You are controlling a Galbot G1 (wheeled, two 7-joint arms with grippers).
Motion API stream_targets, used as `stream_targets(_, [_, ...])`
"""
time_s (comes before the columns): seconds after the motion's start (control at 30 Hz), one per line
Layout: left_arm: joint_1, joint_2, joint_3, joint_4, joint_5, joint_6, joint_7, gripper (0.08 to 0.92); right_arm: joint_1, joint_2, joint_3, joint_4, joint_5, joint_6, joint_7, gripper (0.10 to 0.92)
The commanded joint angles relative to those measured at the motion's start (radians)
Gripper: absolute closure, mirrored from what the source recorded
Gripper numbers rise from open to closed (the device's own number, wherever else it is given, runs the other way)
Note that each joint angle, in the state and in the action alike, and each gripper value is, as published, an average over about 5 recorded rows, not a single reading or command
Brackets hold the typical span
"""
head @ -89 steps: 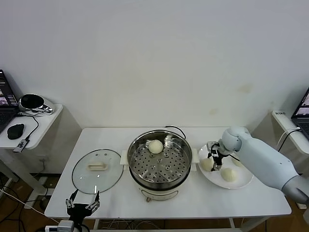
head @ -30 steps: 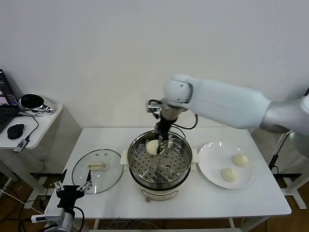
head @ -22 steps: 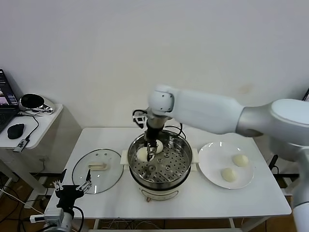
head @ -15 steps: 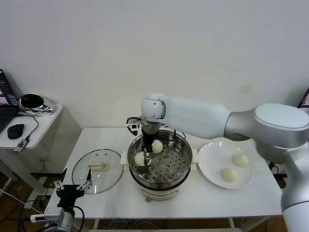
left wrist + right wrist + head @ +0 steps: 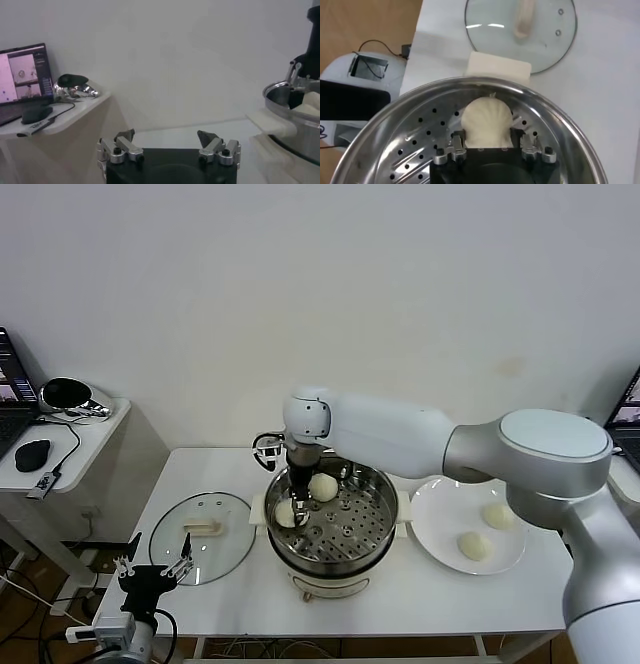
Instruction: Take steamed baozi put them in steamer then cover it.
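The steamer (image 5: 332, 529) stands mid-table. My right gripper (image 5: 296, 510) reaches down into its left side and is opening around a cream-white baozi (image 5: 286, 513), which rests on the perforated tray. In the right wrist view the baozi (image 5: 486, 119) sits between the fingers of that gripper (image 5: 487, 134), inside the steamer's rim (image 5: 415, 102). Another baozi (image 5: 323, 485) lies at the back of the tray. Two baozi (image 5: 497, 515) (image 5: 473, 546) lie on the white plate (image 5: 440, 522). The glass cover (image 5: 202, 536) lies flat left of the steamer. My left gripper (image 5: 150, 574) is open and empty, at the front left.
A side table (image 5: 70, 439) at far left holds a mouse (image 5: 33, 454) and a metal bowl (image 5: 66, 395). A black cable (image 5: 362, 452) runs behind the steamer. The left wrist view shows the open gripper (image 5: 166, 137), the steamer's edge (image 5: 295, 112) and a laptop (image 5: 22, 75).
My right gripper took a baozi from the plate, carried it left over the steamer and lowered it onto the left side of the tray. The left gripper has risen.
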Motion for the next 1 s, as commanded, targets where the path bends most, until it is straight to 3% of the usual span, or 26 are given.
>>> stream_targets(0.03, [-0.001,-0.004,0.006,0.001,0.002,0.002,0.001,0.177,0.015,-0.059,0.013,0.048,-0.010,-0.001,-0.002,0.253])
stream_targets(0.2, [0.002,-0.009,0.014,-0.005,0.005,0.008,0.004,0.177,0.056,-0.187,0.064,0.164,-0.032,0.019,-0.025,0.205])
stream_targets(0.33, [0.004,-0.007,0.017,-0.005,0.003,0.018,0.008,0.177,0.115,-0.392,0.120,0.300,-0.050,0.083,-0.091,0.203])
stream_targets(0.7, [0.019,-0.008,0.020,0.002,-0.013,0.042,0.018,0.177,0.077,-0.890,0.225,0.428,-0.265,0.410,-0.211,0.203])
stream_targets(1.0, [0.057,-0.003,0.032,-0.023,-0.018,0.057,0.024,0.177,-0.307,-1.015,0.467,0.431,-0.551,0.518,-0.236,0.203])
